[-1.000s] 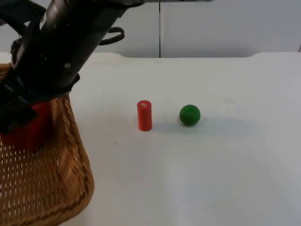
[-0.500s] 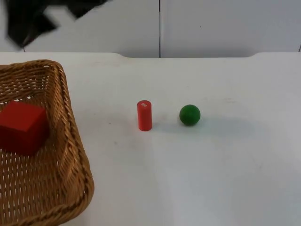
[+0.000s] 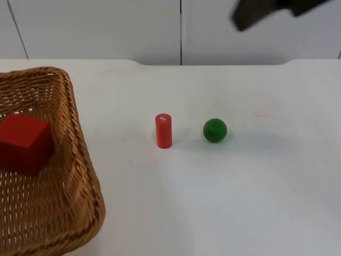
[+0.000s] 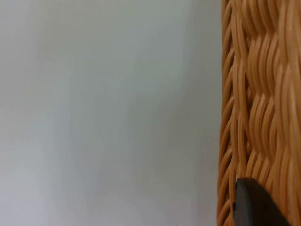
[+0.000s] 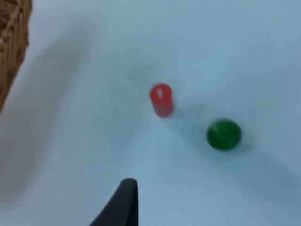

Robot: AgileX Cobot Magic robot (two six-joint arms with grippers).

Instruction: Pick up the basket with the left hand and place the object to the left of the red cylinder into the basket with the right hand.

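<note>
Red wooden cube (image 3: pixel 24 143) lying inside the woven wicker basket (image 3: pixel 80 160) at the desk's (image 3: pixel 240 202) nine o'clock, well apart from both jaws, upright red cylinder (image 3: pixel 163 130) centre, green ball (image 3: pixel 215 130) at its three o'clock, right gripper (image 3: pixel 256 12) raised at one o'clock, left gripper (image 4: pixel 254 205) against the wicker rim, jaw states cannot be told.

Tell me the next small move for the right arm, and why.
Probably keep drawing the right pincer back and hold it clear. The red cube already lies in the basket; the red cylinder and green ball stand on the table, with nothing left to fetch.
</note>
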